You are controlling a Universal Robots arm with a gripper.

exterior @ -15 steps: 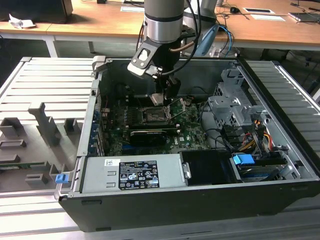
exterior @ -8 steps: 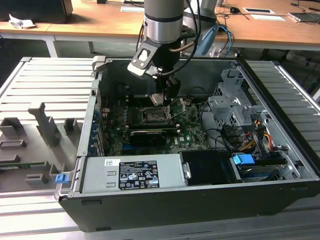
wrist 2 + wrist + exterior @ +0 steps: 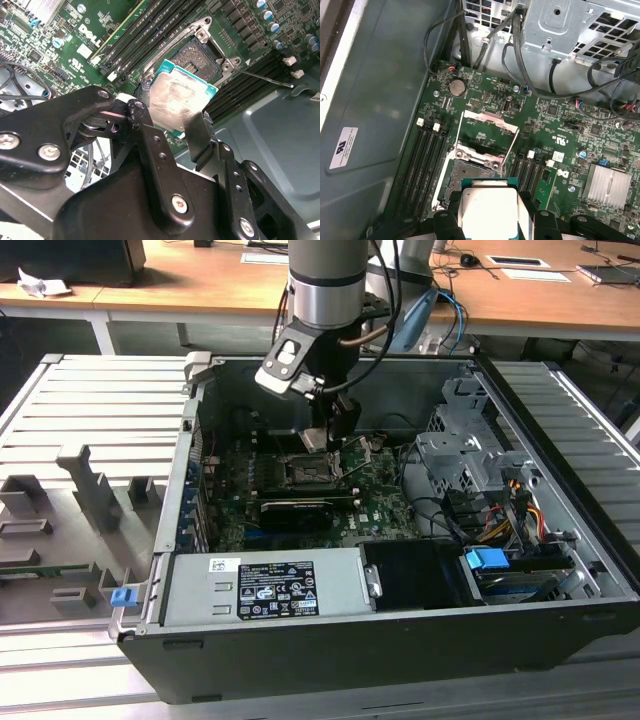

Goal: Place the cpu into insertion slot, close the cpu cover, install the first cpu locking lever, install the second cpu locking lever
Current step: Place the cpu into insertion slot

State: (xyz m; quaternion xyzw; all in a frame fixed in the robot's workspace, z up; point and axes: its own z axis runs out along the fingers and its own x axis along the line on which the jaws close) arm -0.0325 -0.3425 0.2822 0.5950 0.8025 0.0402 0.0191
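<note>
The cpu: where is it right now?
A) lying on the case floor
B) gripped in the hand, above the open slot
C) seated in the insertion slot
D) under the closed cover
B: the hand grips the cpu, and the insertion slot beyond it is bare.

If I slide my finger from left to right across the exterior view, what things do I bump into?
Grey slotted tray → gripper holding the cpu → metal drive cage → ribbed grey panel.
</note>
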